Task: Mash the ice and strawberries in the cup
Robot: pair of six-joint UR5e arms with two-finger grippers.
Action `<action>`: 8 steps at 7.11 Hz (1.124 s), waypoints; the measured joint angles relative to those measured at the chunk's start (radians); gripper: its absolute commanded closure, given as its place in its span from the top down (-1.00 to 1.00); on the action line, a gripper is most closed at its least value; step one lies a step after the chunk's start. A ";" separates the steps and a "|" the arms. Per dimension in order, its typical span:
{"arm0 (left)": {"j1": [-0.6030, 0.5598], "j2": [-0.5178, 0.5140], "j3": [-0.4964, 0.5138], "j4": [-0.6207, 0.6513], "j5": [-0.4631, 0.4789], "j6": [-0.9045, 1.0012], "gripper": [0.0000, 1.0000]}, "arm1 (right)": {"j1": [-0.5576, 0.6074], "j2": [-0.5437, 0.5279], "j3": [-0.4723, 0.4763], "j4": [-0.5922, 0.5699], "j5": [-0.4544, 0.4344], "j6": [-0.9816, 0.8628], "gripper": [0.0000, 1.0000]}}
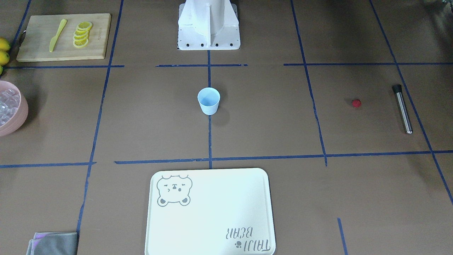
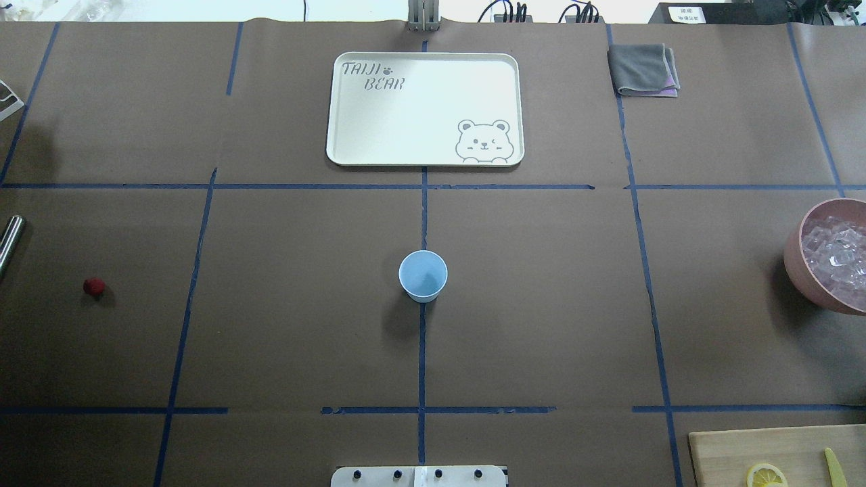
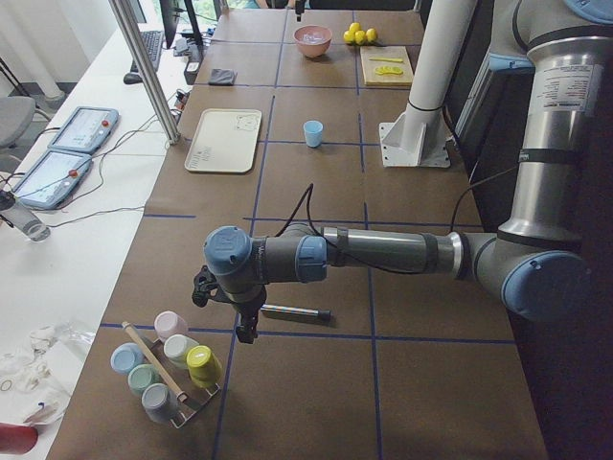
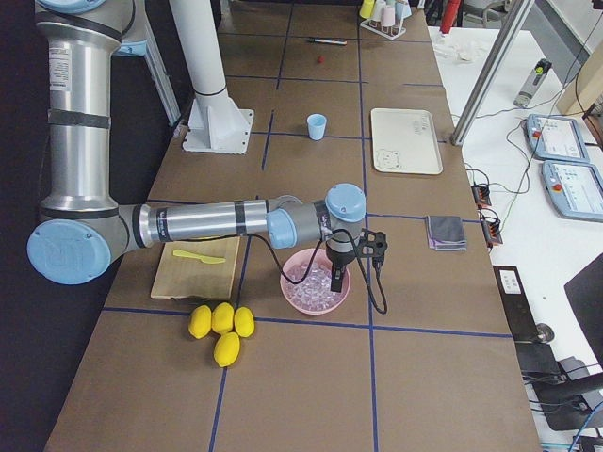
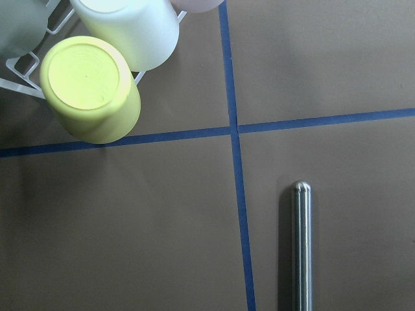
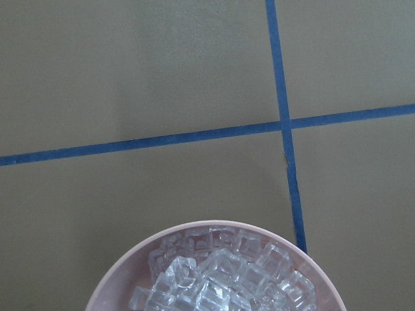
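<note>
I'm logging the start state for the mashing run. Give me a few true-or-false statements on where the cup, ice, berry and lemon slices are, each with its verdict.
1. The cup has nothing in it. True.
2. The strawberry lies on the tray. False: it lies on the bare table on the robot's left side, near the steel rod but not touching it.
3. The ice is in the pink bowl. True.
4. The lemon slices are in the cup. False: they lie in an overlapping row on the wooden cutting board.
</note>
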 measured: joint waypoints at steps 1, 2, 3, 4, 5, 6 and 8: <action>0.000 -0.002 0.000 0.000 0.000 0.000 1.00 | -0.014 -0.005 -0.001 0.005 -0.007 0.007 0.79; 0.000 -0.003 0.000 0.000 0.000 0.000 1.00 | -0.030 -0.007 -0.004 0.007 -0.009 0.010 0.79; 0.000 -0.003 0.000 0.000 0.000 0.000 1.00 | -0.051 -0.007 -0.008 0.008 -0.010 0.011 0.79; 0.000 -0.004 0.000 -0.001 0.000 0.000 1.00 | -0.072 -0.006 -0.013 0.008 -0.011 0.012 0.68; 0.000 -0.004 0.000 -0.001 0.000 0.000 1.00 | -0.086 -0.005 -0.018 0.008 -0.012 0.013 0.64; 0.000 -0.005 0.000 -0.002 0.000 0.000 1.00 | -0.098 -0.004 -0.024 0.008 -0.013 0.013 0.59; 0.000 -0.005 0.001 -0.014 0.000 -0.001 1.00 | -0.117 -0.004 -0.036 0.008 -0.014 0.012 0.52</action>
